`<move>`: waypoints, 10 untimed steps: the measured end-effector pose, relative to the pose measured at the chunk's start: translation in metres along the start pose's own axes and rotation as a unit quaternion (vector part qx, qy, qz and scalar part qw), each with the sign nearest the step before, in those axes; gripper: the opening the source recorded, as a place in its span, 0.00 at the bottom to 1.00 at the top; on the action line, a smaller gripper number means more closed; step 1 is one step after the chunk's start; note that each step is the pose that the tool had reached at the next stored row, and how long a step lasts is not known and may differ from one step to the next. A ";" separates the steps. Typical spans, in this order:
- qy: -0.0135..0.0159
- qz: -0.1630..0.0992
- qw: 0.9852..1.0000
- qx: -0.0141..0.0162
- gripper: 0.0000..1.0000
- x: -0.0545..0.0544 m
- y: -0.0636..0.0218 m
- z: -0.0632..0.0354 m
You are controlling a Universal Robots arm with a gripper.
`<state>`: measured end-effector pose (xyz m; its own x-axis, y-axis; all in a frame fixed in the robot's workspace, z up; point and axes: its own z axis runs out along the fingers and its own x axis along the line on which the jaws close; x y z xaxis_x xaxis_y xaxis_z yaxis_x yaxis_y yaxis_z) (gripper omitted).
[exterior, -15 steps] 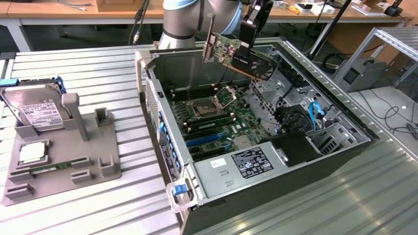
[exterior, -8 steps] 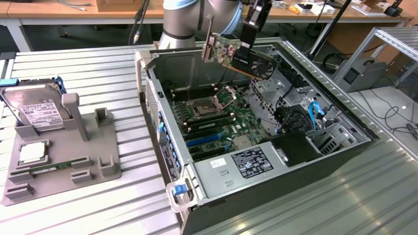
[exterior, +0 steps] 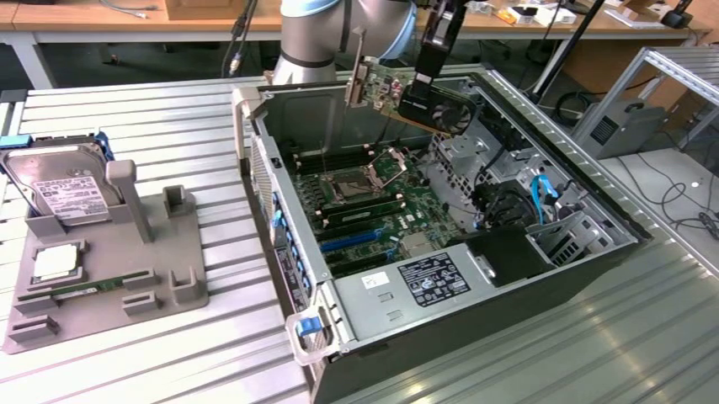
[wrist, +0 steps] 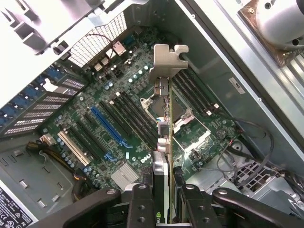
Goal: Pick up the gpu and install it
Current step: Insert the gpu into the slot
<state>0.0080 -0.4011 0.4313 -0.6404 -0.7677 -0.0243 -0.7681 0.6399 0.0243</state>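
The gpu point(exterior: 418, 99), a green card with a black cooler block and a silver end bracket, hangs tilted above the open computer case point(exterior: 584, 244), over its far end. My gripper point(exterior: 430, 74) is shut on it from above. In the wrist view the gpu point(wrist: 164, 118) appears edge-on, bracket end farthest from the camera, clamped between my black fingers point(wrist: 141, 202); my gripper point(wrist: 164, 197) holds it well above the motherboard point(wrist: 90, 137). The blue expansion slot point(wrist: 108, 126) lies to one side of the card, apart from it.
A grey fixture point(exterior: 168, 290) on the exterior view's left holds a silver hard drive point(exterior: 62, 189), a memory stick point(exterior: 96, 286) and a small square chip point(exterior: 54, 263). Inside the case are a power supply point(exterior: 433, 282), cables point(exterior: 528, 202) and the CPU socket point(exterior: 371, 172). Case walls surround the motherboard.
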 end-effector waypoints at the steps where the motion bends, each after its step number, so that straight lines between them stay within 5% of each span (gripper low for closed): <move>1: 0.000 -0.003 1.000 0.000 0.27 0.000 0.0000 0.0000; 10: 0.001 -0.026 1.000 -0.001 0.27 0.000 0.0000 0.0002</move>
<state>0.0080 -0.4011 0.4311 -0.5995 -0.8000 -0.0243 -0.8004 0.5990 0.0243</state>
